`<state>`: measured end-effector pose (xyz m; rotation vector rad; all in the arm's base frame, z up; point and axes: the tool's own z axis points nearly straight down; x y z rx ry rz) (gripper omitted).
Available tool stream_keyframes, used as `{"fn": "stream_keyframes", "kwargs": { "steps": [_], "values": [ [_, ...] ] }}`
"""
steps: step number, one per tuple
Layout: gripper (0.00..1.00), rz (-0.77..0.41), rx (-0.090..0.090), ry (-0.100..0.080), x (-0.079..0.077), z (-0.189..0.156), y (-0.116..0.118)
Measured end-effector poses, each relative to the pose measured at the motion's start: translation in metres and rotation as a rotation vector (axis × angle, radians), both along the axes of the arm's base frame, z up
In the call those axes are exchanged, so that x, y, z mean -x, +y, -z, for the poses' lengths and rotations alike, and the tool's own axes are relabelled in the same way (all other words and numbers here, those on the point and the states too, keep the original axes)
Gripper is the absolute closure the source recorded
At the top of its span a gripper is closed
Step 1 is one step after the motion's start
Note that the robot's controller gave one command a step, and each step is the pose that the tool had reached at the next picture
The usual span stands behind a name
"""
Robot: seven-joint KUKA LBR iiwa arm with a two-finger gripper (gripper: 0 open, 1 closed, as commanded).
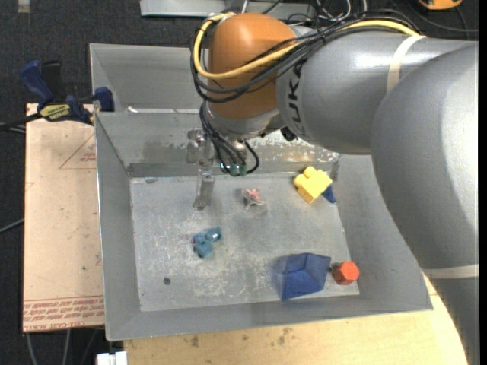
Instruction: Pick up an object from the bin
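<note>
My gripper [202, 202] hangs below the orange-covered wrist, low over the back left part of the bin floor. A small teal lumpy thing [206, 242] lies just in front of it, apart from it. To the gripper's right lies a small pink and white thing [253, 197], also untouched. I see nothing held by the gripper.
A yellow block [311, 182] with a small blue piece beside it lies at the back right. A crumpled blue box [303, 275] and a small orange cube [346, 272] lie at the front right. The arm covers the bin's right side.
</note>
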<state>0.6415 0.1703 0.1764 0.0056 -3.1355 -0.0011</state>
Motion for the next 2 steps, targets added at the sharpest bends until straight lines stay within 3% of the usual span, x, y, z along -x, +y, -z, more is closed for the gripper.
{"fn": "stream_keyframes", "kwargs": {
  "steps": [1,2],
  "values": [
    [0.00,-0.522,-0.002,-0.004,0.055,0.107,-0.015],
    [0.00,-0.477,-0.002,-0.008,0.069,0.075,-0.021]
  ]
}}
